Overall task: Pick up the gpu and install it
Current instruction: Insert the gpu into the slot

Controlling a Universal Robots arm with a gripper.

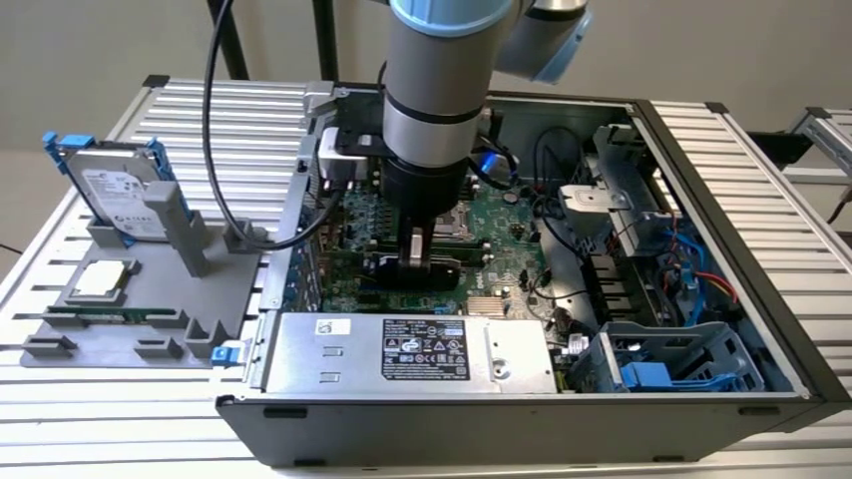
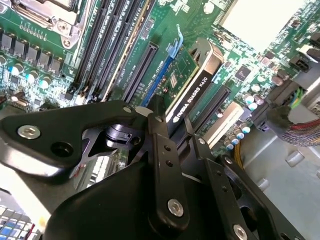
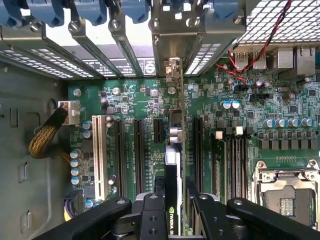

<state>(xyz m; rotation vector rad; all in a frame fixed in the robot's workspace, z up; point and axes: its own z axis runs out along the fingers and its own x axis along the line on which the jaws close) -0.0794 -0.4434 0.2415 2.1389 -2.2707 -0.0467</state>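
The gpu (image 3: 173, 160) stands on edge over a long motherboard (image 3: 130, 100) slot inside the open computer case (image 1: 745, 200). Its silver end bracket (image 3: 173, 70) sits at the case's rear slot openings. In the second wrist view its black cooler and green board (image 2: 192, 82) run away from the fingers toward the slot. My gripper (image 3: 175, 196) is shut on the card's middle, one black finger on each face; it also appears in the second wrist view (image 2: 175, 120). In the exterior view the gripper (image 1: 419, 261) reaches straight down into the middle of the case.
A silver hard drive (image 1: 118, 190) in a blue frame and a processor chip (image 1: 104, 281) rest on a grey fixture at the exterior view's left. Beside the card are the memory slots (image 3: 227, 155), the processor socket (image 3: 285, 192), the power supply (image 1: 406, 351) and a blue drive cage (image 1: 665, 364).
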